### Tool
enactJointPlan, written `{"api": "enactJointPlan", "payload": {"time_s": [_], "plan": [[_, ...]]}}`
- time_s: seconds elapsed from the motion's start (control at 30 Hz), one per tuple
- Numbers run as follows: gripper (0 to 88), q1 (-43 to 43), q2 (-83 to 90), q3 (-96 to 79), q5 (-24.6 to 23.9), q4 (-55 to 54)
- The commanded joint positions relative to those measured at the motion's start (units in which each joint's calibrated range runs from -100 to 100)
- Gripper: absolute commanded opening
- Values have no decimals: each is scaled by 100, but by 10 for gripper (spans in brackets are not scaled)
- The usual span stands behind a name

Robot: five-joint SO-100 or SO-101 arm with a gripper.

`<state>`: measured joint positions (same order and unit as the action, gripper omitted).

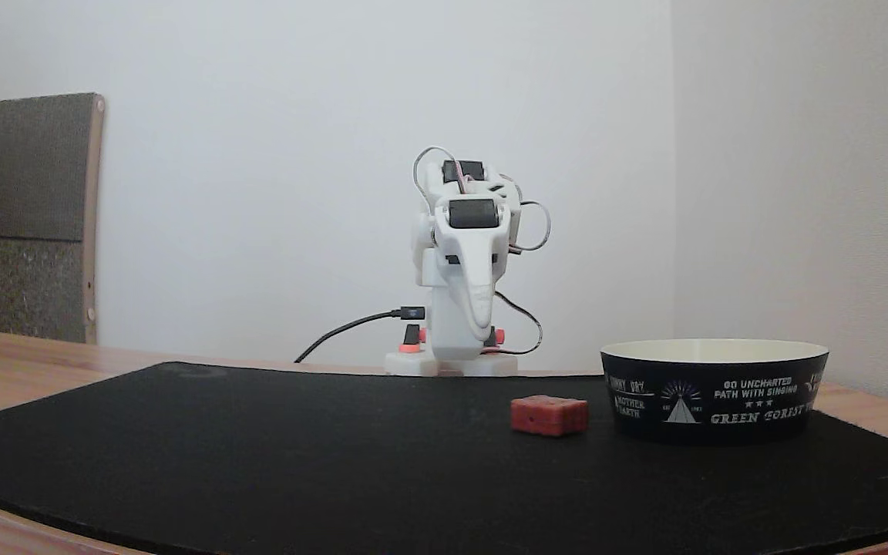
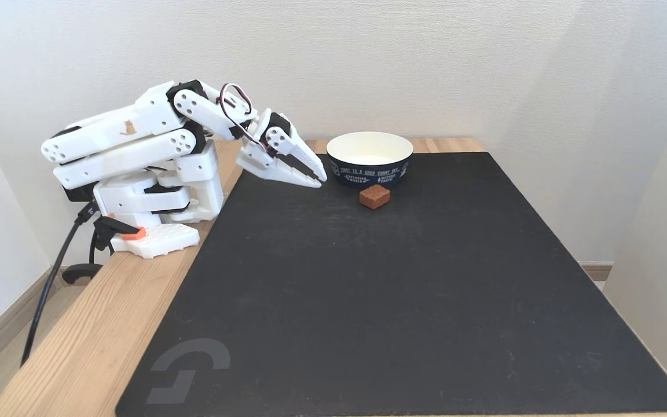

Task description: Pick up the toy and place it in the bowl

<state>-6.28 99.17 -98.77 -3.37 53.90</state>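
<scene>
- Red toy point(image 2: 374, 196) lying on black mat point(image 2: 403, 301), just beside bowl point(image 2: 369, 157), so only a short carry needed.
- Gripper point(image 2: 321, 177) folded back near the base, jaws closed, holding nothing.

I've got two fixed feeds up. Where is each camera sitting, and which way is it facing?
A fixed view: low at mat level, opposite the arm, facing its base and the shut gripper head-on.
A fixed view: high, off the black mat's side, looking down; the folded white arm is at left, gripper pointing right.
Both show the small red block toy beside the black cream-lined bowl.
</scene>
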Motion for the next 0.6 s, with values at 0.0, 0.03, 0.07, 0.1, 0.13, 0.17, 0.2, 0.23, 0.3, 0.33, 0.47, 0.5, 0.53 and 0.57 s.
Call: {"api": "enactJointPlan", "payload": {"time_s": [0.0,0.03,0.07,0.1,0.13,0.17,0.2,0.23,0.3,0.33,0.47,0.5,0.53,0.57], "plan": [[37,-45,50,-42,-7,20],[37,-45,50,-42,-7,20],[37,-45,50,-42,-7,20],[37,-45,50,-42,-7,20],[37,-45,50,-42,-7,20],[37,-37,50,-42,-7,20],[37,-37,50,-42,-7,20],[37,-53,50,-51,-7,20],[37,-53,58,-69,-7,20],[37,-53,58,-69,-7,20],[37,-53,58,-69,-7,20],[37,-53,58,-69,-7,20],[37,-53,58,-69,-7,20],[37,-62,58,-69,-7,20]]}}
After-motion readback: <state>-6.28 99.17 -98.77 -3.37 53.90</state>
